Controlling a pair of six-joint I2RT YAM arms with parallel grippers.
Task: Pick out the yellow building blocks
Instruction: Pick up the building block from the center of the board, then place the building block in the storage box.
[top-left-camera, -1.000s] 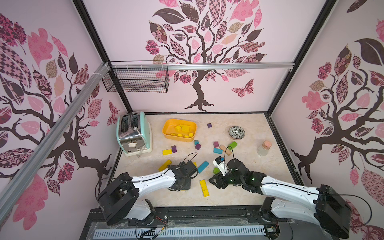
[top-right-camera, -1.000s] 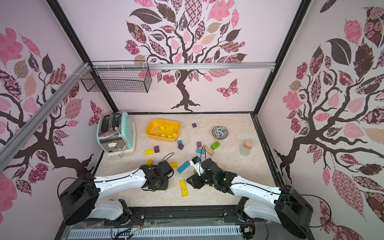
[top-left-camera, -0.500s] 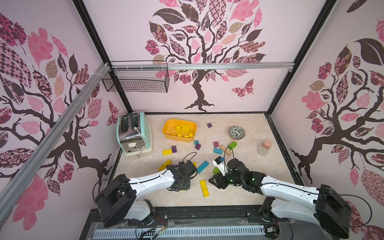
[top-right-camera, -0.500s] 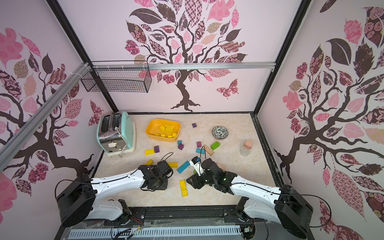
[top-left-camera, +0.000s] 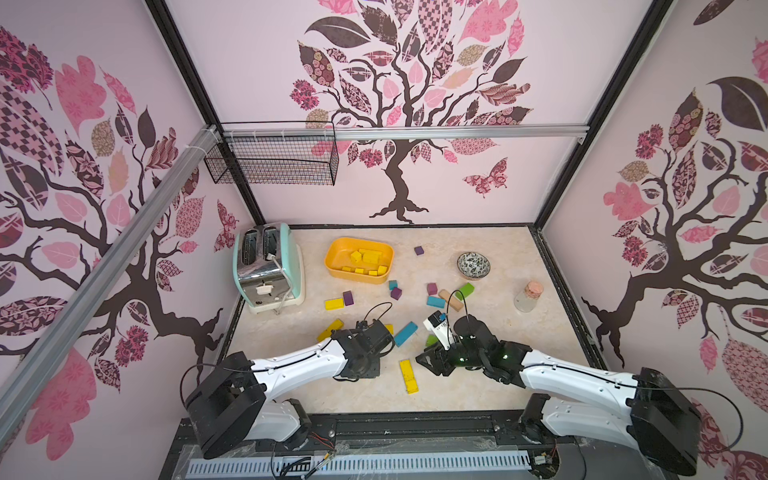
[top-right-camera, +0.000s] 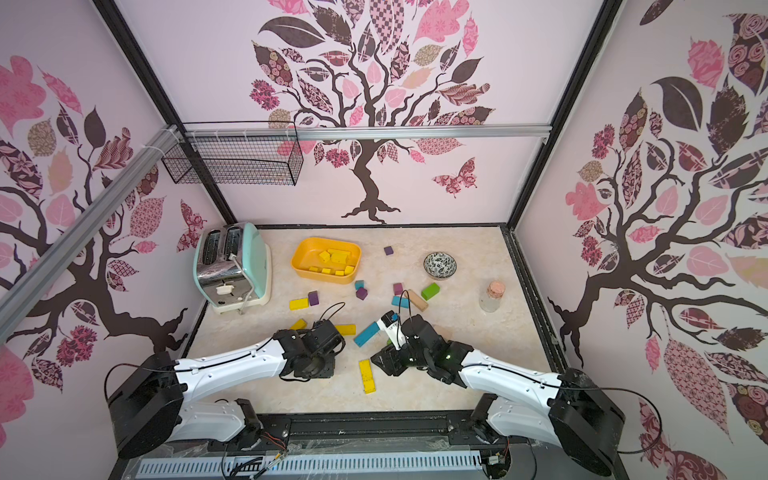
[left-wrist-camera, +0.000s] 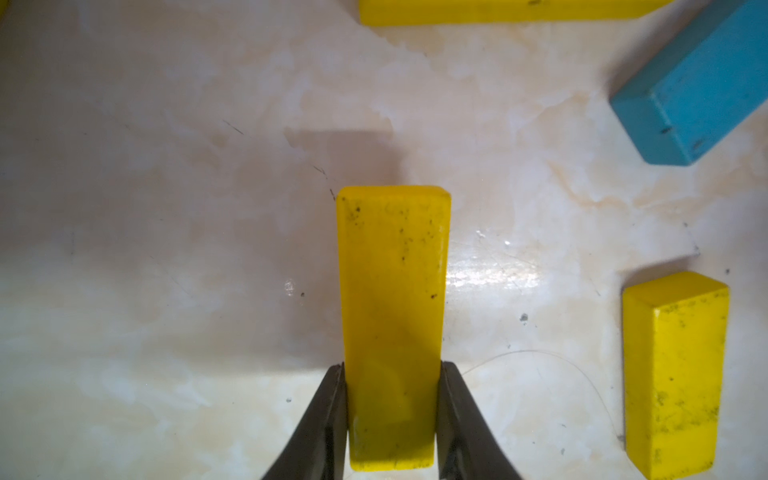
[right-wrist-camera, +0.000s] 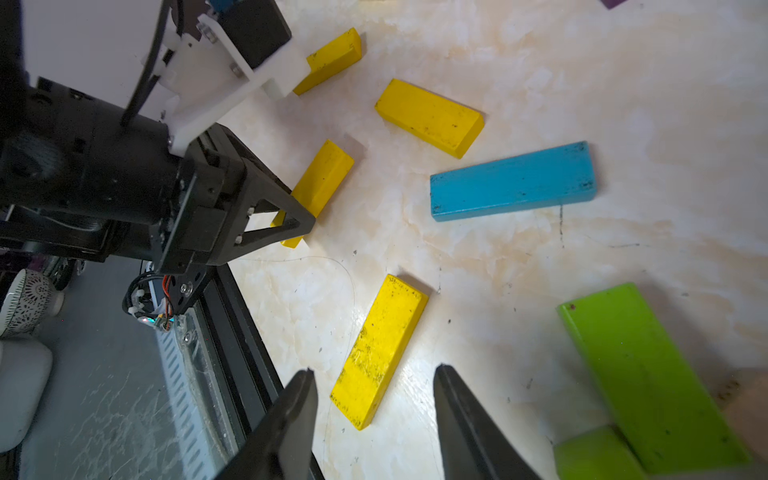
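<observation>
Gripping a short yellow bar (left-wrist-camera: 392, 291) by its long sides, my left gripper (left-wrist-camera: 392, 365) is clamped tight, low over the bench (left-wrist-camera: 166, 208). My right gripper (right-wrist-camera: 374, 368) hangs with jaws apart above a long yellow bar (right-wrist-camera: 380, 349) lying flat. More yellow building blocks (top-left-camera: 365, 255) sit in the orange tub (top-left-camera: 332, 266) farther back, near the toaster (top-left-camera: 268, 266).

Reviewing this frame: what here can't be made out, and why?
Top views: the held yellow block is hidden under the left gripper and its wrist; only the wrist views show it.
Top views: the yellow blocks in the orange-yellow tub are too small and overlapping to count.
Left wrist view: the blue block is cut off by the picture's edge.
</observation>
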